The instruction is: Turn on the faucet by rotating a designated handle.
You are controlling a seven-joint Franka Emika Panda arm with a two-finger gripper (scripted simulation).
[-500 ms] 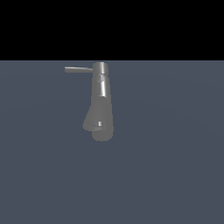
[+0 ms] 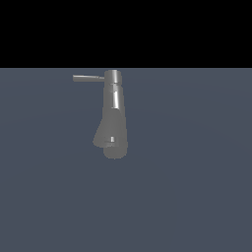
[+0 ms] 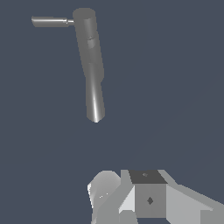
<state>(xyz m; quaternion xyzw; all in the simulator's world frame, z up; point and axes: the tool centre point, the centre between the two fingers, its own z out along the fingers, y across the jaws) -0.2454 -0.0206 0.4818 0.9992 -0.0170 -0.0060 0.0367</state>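
- In the wrist view the white gripper (image 3: 151,199) is nearest the camera; only part of its blocky body shows, cut off by the picture's edge, so whether its fingers stand apart or together cannot be told.
- The gripper touches nothing and lies well apart from the faucet; bare dark blue-grey floor (image 3: 175,87) separates them.
- The exterior view does not show the gripper at all.
- Farther off stands the faucet (image 2: 114,115), a shiny grey metal column on the floor, with a narrow cylindrical cap and a body that flares to a rounded, lumpy end.
- The handle (image 2: 87,78), a thin straight grey rod, projects sideways from the cap, pointing toward the exterior view's left.
- In the wrist view the faucet (image 3: 90,61) appears as a tapering column, with the handle (image 3: 49,21) sticking out from its cap end.
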